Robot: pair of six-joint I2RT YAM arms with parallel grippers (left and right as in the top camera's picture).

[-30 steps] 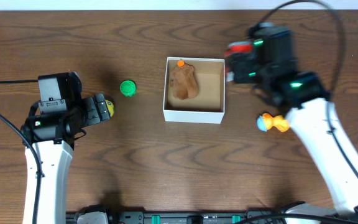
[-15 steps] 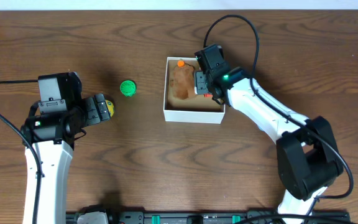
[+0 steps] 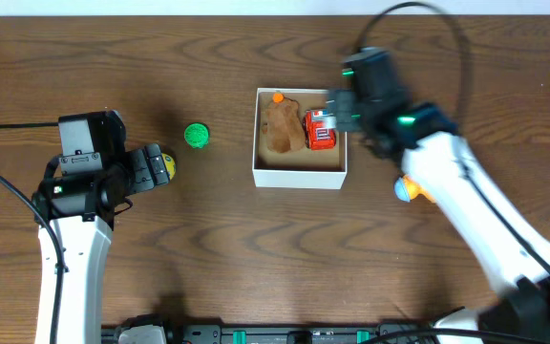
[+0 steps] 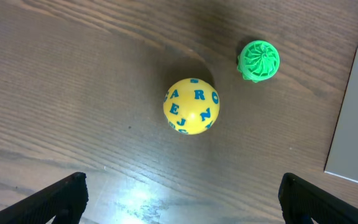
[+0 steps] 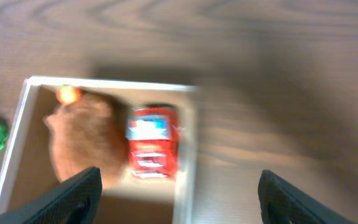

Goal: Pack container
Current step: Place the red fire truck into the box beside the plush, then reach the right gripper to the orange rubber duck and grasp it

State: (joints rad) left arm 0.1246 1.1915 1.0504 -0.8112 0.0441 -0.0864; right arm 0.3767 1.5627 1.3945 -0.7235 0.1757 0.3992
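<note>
The white container [image 3: 299, 175] with a tan inside stands mid-table. In it lie a brown plush toy [image 3: 283, 127] with an orange knob [image 3: 277, 96] and a red toy car [image 3: 319, 130]. The right wrist view shows the container [image 5: 185, 180], the plush [image 5: 86, 143] and the car [image 5: 153, 141]. My right gripper [image 3: 342, 103] is open and empty at the container's right wall. My left gripper [image 3: 151, 168] is open and empty by a yellow lettered ball [image 4: 191, 106]. A green ribbed toy [image 3: 196, 135] lies left of the container, also in the left wrist view [image 4: 258, 60].
An orange and blue toy [image 3: 418, 188] lies right of the container, partly under my right arm. The container's wall [image 4: 356, 118] shows at the right edge of the left wrist view. The table's far edge runs along the top.
The red car now lies in the container beside the plush. My right gripper has let it go and pulled back to the right of the container. The left arm has not moved.
</note>
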